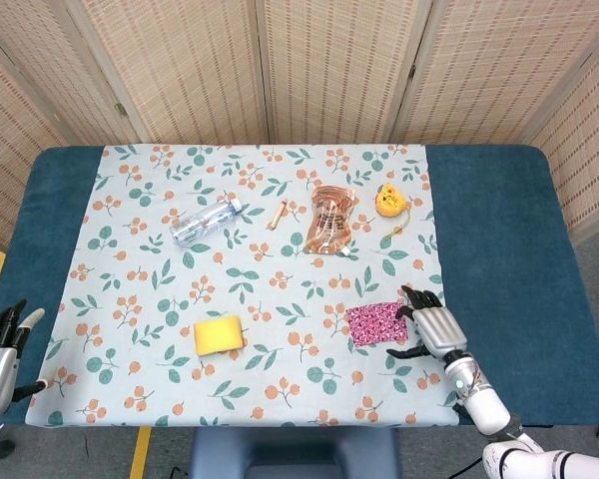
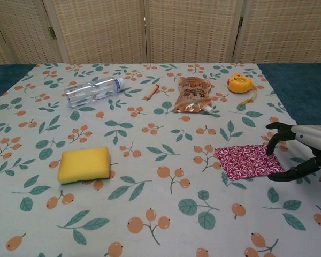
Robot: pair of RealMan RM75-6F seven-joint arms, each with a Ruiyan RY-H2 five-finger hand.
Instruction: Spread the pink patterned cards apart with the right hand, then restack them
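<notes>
Pink cards by right hand — yellow sponge, bottle apart

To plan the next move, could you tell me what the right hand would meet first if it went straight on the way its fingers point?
Probably the pink patterned cards, lying just beyond the right hand.

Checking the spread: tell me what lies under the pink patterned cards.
Only the floral tablecloth shows around the pink patterned cards. Whatever sits beneath them is covered; the right robot hand is off them.

Both views were evenly and brightly lit from overhead; shadows were kept soft, focus sharp, with no glare recorded.
</notes>
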